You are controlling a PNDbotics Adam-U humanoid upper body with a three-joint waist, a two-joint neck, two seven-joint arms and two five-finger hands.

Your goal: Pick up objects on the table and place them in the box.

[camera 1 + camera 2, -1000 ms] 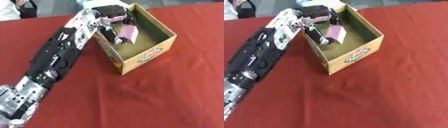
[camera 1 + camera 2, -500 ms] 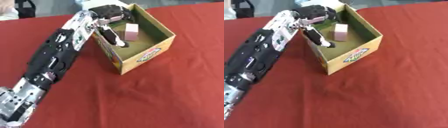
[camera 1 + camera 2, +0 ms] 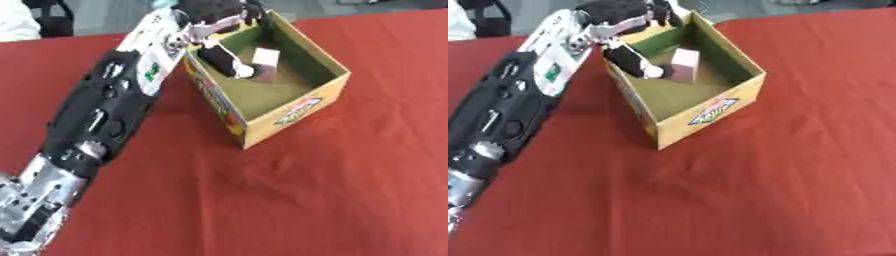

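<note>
Inside the box (image 3: 710, 107), the pale block (image 3: 685, 65) lies just beside the left hand (image 3: 632, 60), whose fingers are spread, holding nothing.

Red-covered table (image 3: 350, 190); open yellow box (image 3: 297, 107) on it.

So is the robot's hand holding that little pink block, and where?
No. The small pink block rests on the floor of the yellow cardboard box, and the left hand beside it holds nothing.
</note>
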